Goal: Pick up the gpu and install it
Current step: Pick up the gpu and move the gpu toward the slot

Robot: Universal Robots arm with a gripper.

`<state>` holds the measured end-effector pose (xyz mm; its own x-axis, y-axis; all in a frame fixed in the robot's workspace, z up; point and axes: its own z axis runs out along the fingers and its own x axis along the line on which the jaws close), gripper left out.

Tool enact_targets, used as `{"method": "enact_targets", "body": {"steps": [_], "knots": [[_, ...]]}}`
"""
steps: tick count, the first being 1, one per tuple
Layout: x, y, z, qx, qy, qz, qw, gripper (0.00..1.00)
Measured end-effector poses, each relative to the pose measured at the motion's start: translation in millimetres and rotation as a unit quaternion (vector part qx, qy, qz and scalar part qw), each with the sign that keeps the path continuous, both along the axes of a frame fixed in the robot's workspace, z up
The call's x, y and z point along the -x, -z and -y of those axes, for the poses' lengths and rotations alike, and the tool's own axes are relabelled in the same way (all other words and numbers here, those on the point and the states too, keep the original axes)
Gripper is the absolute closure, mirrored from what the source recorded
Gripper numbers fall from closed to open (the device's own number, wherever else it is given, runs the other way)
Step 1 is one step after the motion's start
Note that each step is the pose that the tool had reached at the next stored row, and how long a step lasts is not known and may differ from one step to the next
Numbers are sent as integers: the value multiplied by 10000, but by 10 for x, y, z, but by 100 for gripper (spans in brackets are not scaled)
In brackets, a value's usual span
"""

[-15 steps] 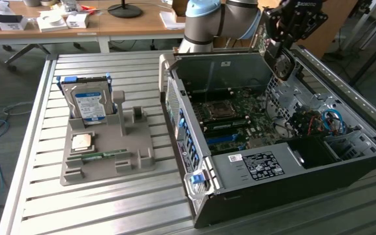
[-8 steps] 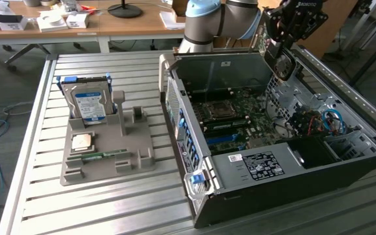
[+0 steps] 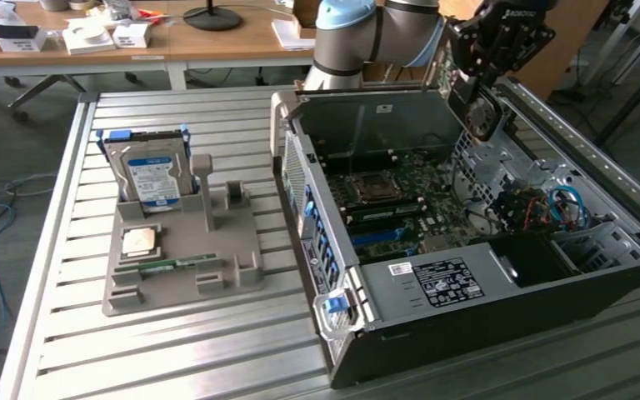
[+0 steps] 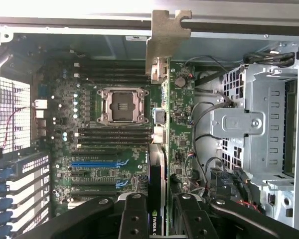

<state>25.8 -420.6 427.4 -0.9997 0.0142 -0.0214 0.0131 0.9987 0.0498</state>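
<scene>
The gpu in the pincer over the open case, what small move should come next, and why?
Probably a short shift across the motherboard toward the blue slot, without descending yet. The pincer is shut on the gpu, which hangs over the open case, and the blue slot lies off to one side of the card's line.

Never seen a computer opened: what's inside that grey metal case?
A green circuit board with a silver processor socket and blue cables. The thin dark card in the gripper covers part of it.
</scene>
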Motion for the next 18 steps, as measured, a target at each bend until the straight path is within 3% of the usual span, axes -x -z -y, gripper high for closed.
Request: {"method": "enact_targets", "body": {"steps": [10,18], "knots": [[0,145,0,1,-34,0,10000,73],[0,166,-1,-1,-38,0,10000,73]]}}
